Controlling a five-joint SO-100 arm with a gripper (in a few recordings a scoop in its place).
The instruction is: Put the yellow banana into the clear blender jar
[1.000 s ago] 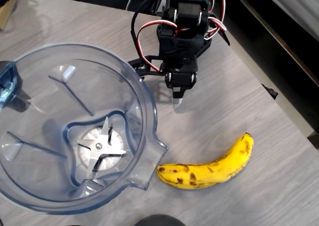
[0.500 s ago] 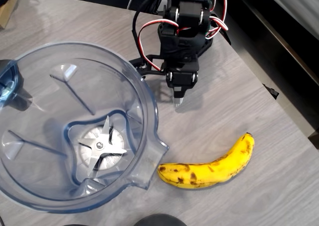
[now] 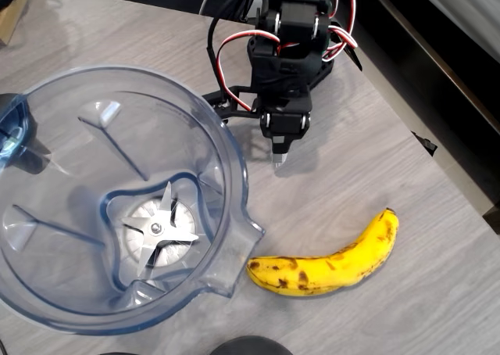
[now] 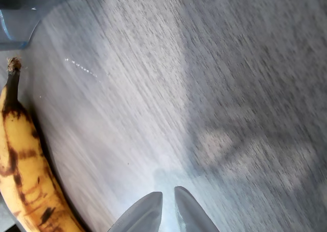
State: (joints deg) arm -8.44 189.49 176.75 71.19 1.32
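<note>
The yellow banana lies flat on the grey wooden table. It has brown spots and dark tips. One tip sits right beside the pour spout of the clear blender jar, maybe even touching it, but it is hard to tell from above. The other tip curves up and away toward the right side of the overhead view. Nothing holds the banana. It rests there because the job has not started on it yet.

The jar is big and round and stands open with no lid, so the banana can drop straight in. At the bottom sits a shiny star blade. It looks sharp, so the banana should fall in from above and the fingers should stay out.

The gripper hangs over bare table, above the banana in the overhead view and near the jar's rim. It is well apart from the banana. In the wrist view its two fingers are almost together, with just a thin gap, and they hold nothing. I think they must spread wide before they can grab the fat banana.

Red, white and black wires loop around the arm. The jar's tall wall stands close by, so the arm must lift the banana over it.
</note>
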